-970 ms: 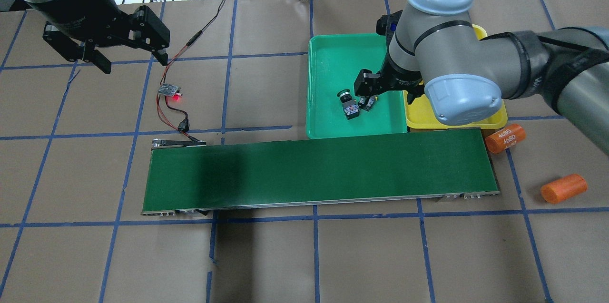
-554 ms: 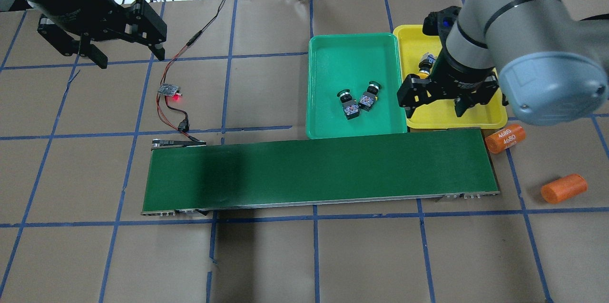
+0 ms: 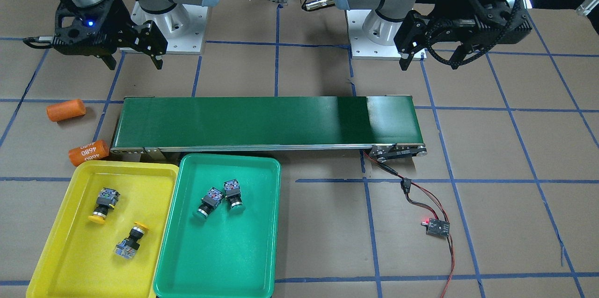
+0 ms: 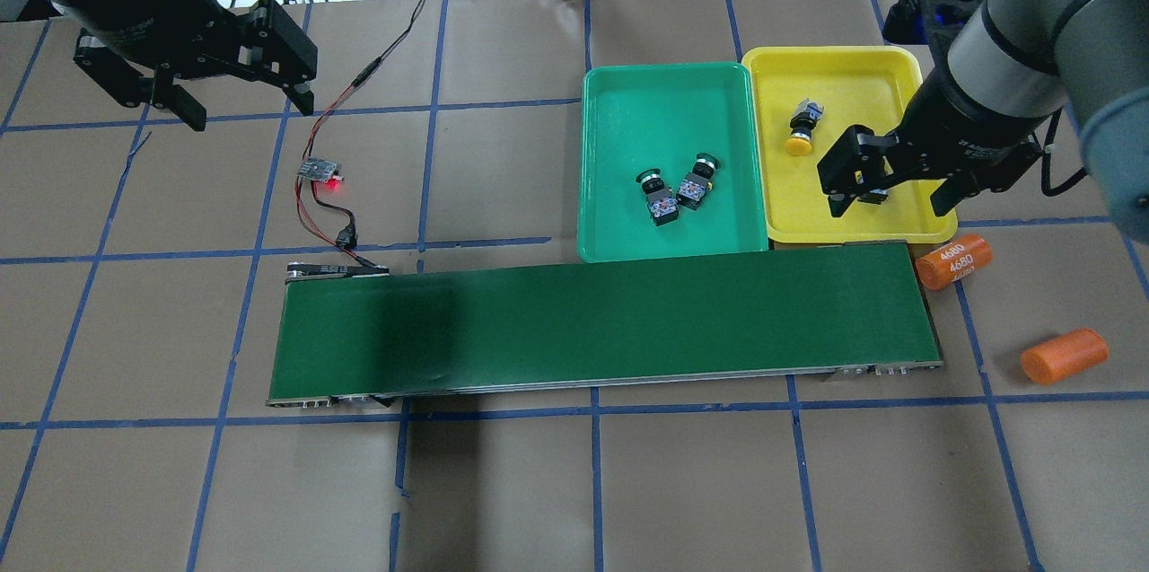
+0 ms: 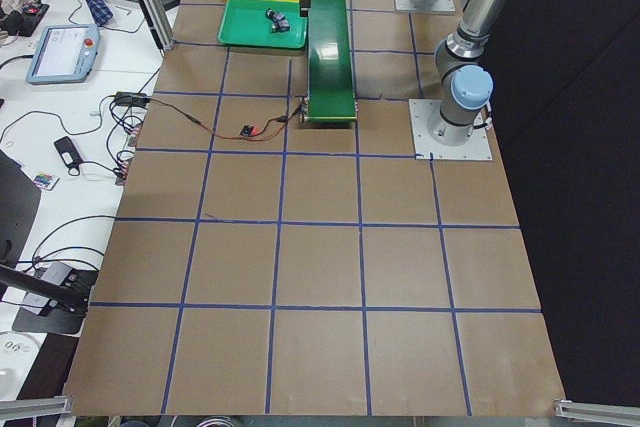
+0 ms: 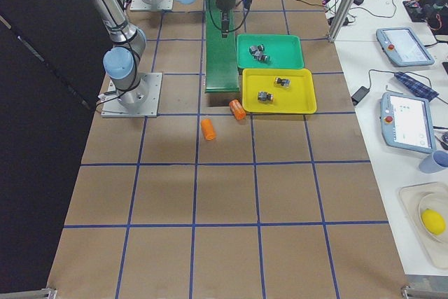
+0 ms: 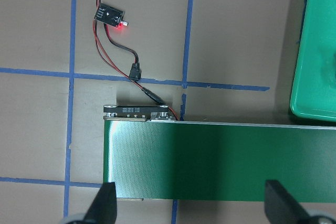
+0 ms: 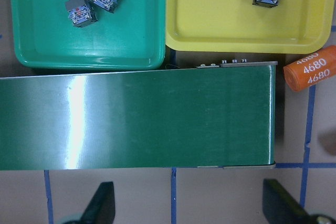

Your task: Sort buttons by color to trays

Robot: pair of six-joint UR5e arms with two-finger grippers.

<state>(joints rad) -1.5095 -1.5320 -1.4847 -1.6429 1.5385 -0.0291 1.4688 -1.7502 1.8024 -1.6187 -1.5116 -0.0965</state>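
Note:
Two green-capped buttons (image 4: 653, 193) (image 4: 696, 181) lie side by side in the green tray (image 4: 664, 105). They also show in the front view (image 3: 208, 203) (image 3: 232, 195). Two yellow-capped buttons (image 3: 104, 204) (image 3: 131, 239) lie in the yellow tray (image 3: 70, 251). In the overhead view one yellow button (image 4: 802, 127) shows and my right gripper mostly hides the other. My right gripper (image 4: 889, 206) is open and empty, high over the yellow tray's (image 4: 844, 78) near edge. My left gripper (image 4: 251, 116) is open and empty at the far left, above the bare table.
The long dark-green conveyor belt (image 4: 601, 321) lies along the trays' near side. Two orange cylinders (image 4: 953, 261) (image 4: 1063, 355) lie by its right end. A small sensor board (image 4: 321, 170) with a red light and red-black wires lies off the belt's left end.
My right gripper has moved from over the green tray to the right, over the yellow tray's near edge. The second green button now lies uncovered. The left arm has barely moved.

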